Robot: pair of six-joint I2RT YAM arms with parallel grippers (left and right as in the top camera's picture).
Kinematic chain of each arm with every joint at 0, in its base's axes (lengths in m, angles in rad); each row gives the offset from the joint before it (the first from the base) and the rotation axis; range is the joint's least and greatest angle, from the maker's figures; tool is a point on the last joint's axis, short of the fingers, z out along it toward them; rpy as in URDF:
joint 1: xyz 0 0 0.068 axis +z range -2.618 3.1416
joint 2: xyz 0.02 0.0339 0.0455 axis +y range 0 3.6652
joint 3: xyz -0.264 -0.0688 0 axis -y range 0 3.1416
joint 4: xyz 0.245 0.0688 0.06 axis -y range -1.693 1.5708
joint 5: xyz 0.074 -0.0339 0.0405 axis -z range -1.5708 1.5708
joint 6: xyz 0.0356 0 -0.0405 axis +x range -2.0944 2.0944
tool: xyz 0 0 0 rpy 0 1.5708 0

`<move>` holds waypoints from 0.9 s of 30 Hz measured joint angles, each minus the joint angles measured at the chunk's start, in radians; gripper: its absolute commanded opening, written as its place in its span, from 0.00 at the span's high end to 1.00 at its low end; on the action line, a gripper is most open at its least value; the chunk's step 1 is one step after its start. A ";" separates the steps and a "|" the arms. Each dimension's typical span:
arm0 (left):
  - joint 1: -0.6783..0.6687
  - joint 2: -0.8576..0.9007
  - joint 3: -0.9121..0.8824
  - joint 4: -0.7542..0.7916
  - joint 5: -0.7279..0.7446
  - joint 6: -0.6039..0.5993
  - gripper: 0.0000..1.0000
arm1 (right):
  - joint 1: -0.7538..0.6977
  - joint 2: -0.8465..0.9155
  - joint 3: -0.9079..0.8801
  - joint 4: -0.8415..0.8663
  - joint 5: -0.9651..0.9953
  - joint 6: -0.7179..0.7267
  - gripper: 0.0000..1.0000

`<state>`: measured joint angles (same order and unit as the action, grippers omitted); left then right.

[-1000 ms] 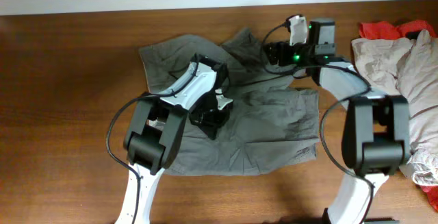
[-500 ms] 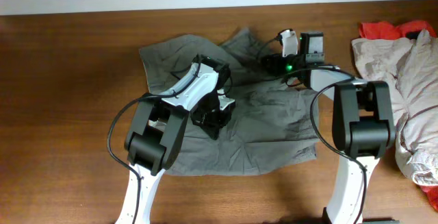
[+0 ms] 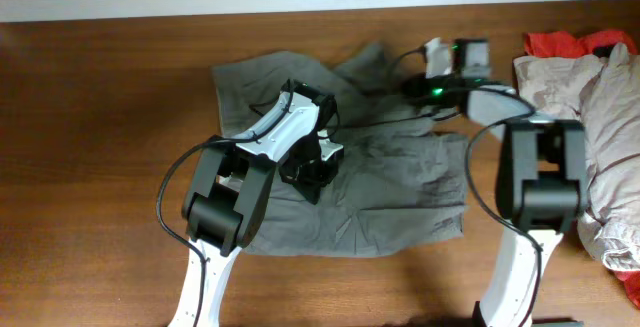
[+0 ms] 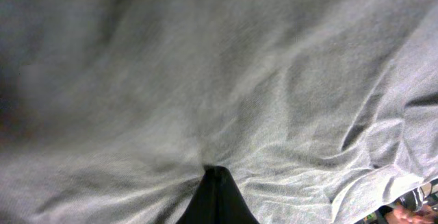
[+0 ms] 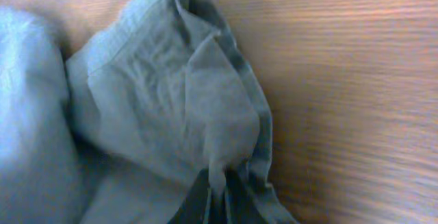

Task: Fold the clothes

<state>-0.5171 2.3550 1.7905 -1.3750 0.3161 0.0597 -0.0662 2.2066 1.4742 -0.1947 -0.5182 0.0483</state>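
Since one second ago the shorts (image 3: pixel 400 187) have shifted a little to the right on the table (image 3: pixel 100 167), where they lie spread in the middle. My left gripper (image 3: pixel 308 174) is clenched on a pinch of cloth at their centre. Farther away, my right gripper (image 3: pixel 425 85) has now closed on their far edge.
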 measured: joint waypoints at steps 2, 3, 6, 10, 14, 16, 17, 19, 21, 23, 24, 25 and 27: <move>0.000 0.000 0.000 0.003 0.002 0.000 0.99 | -0.043 -0.019 0.027 -0.027 0.008 0.027 0.96; 0.000 0.000 0.000 0.004 0.002 0.000 0.99 | -0.062 -0.027 0.037 -0.030 0.011 0.038 0.96; 0.000 0.000 0.000 0.010 0.009 0.000 0.99 | -0.111 -0.050 0.048 -0.031 0.020 0.066 0.96; 0.000 0.000 0.000 0.015 0.018 0.000 0.99 | -0.130 -0.054 0.048 -0.032 0.025 0.085 0.95; 0.000 0.000 0.000 0.015 0.018 0.000 0.99 | -0.128 -0.054 0.048 -0.059 0.036 0.096 0.41; 0.000 0.000 0.000 0.015 0.017 0.000 0.99 | -0.129 -0.054 0.049 -0.100 0.042 0.098 0.37; 0.000 0.000 0.000 0.014 0.015 0.000 0.98 | -0.131 -0.054 0.050 -0.122 0.044 0.095 0.37; 0.000 -0.001 0.001 0.014 0.010 0.000 0.96 | -0.136 -0.055 0.050 -0.174 0.047 0.098 0.38; -0.001 -0.003 0.001 0.014 0.001 0.000 0.92 | -0.148 -0.061 0.050 -0.227 0.050 0.098 0.38; 0.000 -0.011 0.003 0.014 -0.025 0.000 0.89 | -0.172 -0.083 0.050 -0.290 0.051 0.098 0.38; 0.002 -0.014 0.007 0.016 -0.041 0.000 0.88 | -0.180 -0.093 0.050 -0.309 0.052 0.098 0.38; 0.006 -0.019 0.014 0.019 -0.057 0.000 0.88 | -0.192 -0.114 0.050 -0.338 0.058 0.097 0.38; 0.018 -0.038 0.037 0.019 -0.093 -0.002 0.84 | -0.213 -0.173 0.050 -0.399 0.074 0.088 0.38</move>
<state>-0.4995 2.3169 1.8275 -1.3563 0.2230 0.0582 -0.2790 2.0335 1.5238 -0.5934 -0.4438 0.1360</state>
